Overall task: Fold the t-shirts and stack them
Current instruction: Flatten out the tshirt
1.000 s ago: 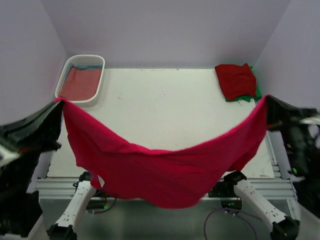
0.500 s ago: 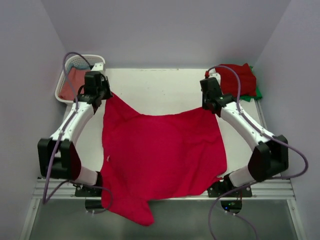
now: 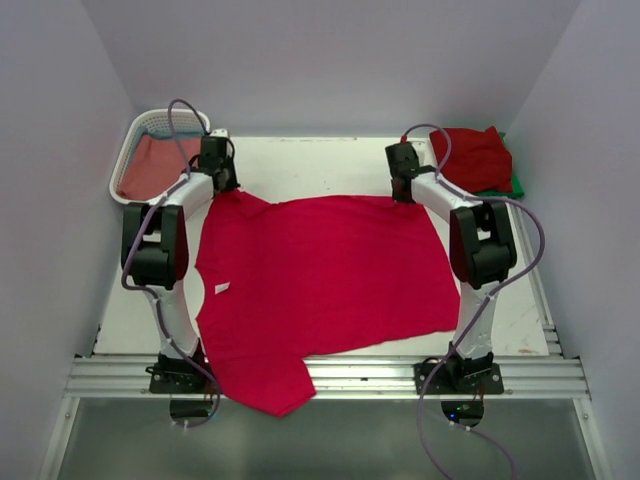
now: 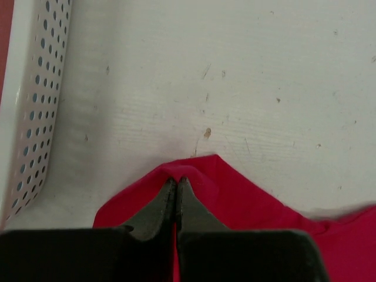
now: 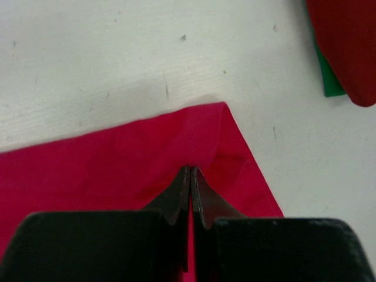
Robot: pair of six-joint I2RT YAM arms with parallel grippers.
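Note:
A bright crimson t-shirt lies spread flat on the white table, its pale neck label at the left and one sleeve hanging over the near edge. My left gripper is shut on the shirt's far left corner. My right gripper is shut on the far right corner. A folded darker red tee lies on a green one at the far right; both show in the right wrist view. A dusty-red tee lies in the basket.
The white slatted basket stands at the far left corner, close to my left gripper; its wall shows in the left wrist view. Purple walls close in the table on three sides. Bare table lies between the grippers and the back wall.
Both arms swung the hanging crimson shirt down from above the near edge and out over the table, then laid it flat. The grippers moved farther back and down, pulling the far edge straight.

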